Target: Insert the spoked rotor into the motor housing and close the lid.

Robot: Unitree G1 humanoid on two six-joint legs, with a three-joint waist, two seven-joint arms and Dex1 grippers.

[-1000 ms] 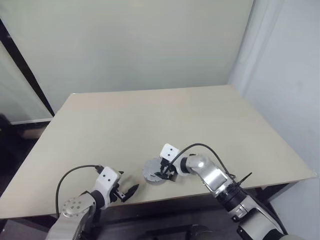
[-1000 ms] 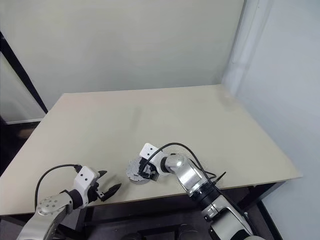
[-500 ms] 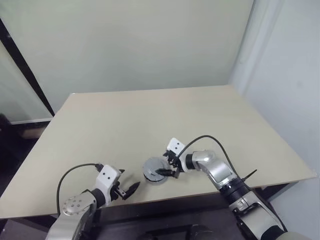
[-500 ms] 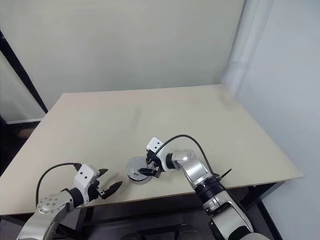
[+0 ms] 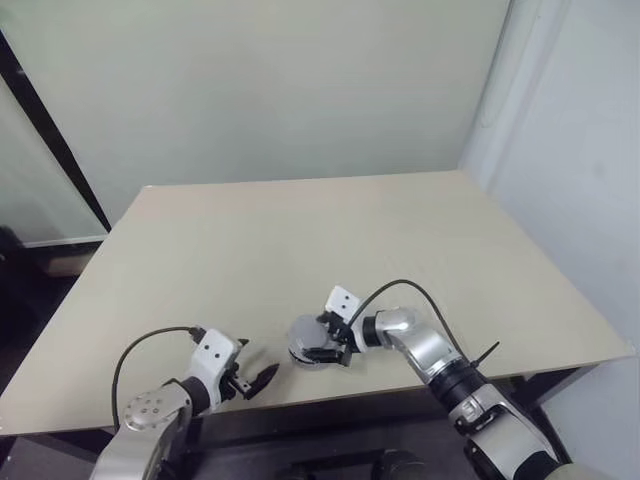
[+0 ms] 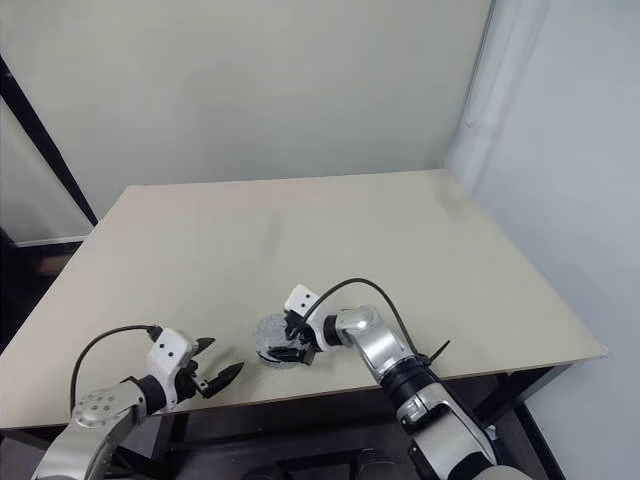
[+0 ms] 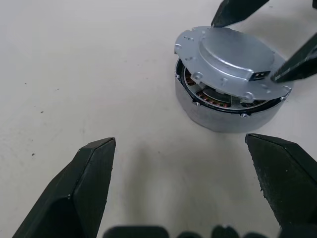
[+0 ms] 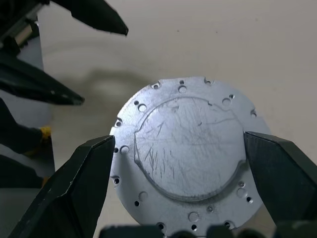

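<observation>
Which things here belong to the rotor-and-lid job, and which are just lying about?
Part of the job:
- motor housing, copper windings visible
- lid, sitting askew on the housing
- right gripper, open around the lid
- left gripper, open, waiting nearby

Lying about:
- nothing but the table

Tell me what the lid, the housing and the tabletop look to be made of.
Lid: bare metal, likely aluminium; dull silver, fine scratches, drilled holes around the rim.
Motor housing: same matte grey metal wall, with copper-brown windings showing in the gap under the lid.
Table: pale beige, smooth and matte; probably laminate, though the look leaves that open.
</observation>
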